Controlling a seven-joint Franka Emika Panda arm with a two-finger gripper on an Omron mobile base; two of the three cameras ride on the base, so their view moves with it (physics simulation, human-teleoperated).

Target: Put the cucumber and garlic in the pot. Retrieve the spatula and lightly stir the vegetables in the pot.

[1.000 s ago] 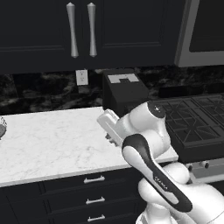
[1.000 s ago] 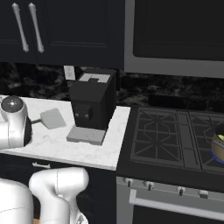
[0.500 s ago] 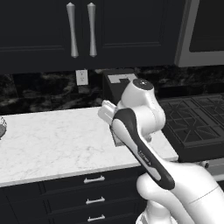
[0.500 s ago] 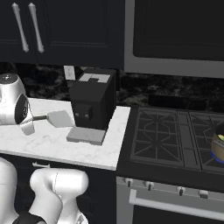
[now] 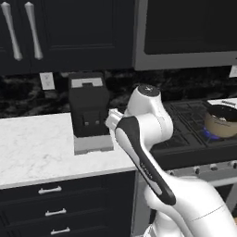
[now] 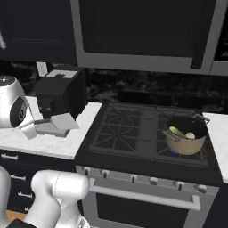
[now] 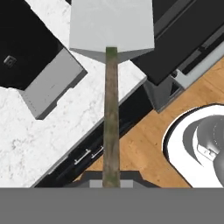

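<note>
Cream-tan pot [image 6: 185,143], yellow-green cucumber [image 6: 177,132], white-marbled counter [image 5: 32,152], grey-bladed spatula [image 7: 111,57]

In the hand view the lower end of the long brown-green spatula handle [image 7: 111,118] runs into the grey band at the bottom centre, so the grip on it is hidden. In the left base view the low cream-tan pot [image 5: 223,124] is cut by the right edge, and its contents cannot be made out. In the right base view the yellow-green cucumber [image 6: 177,132] and the pale garlic bulb [image 6: 190,135] inside the pot are partly masked by its rim, too small for detail.
</note>
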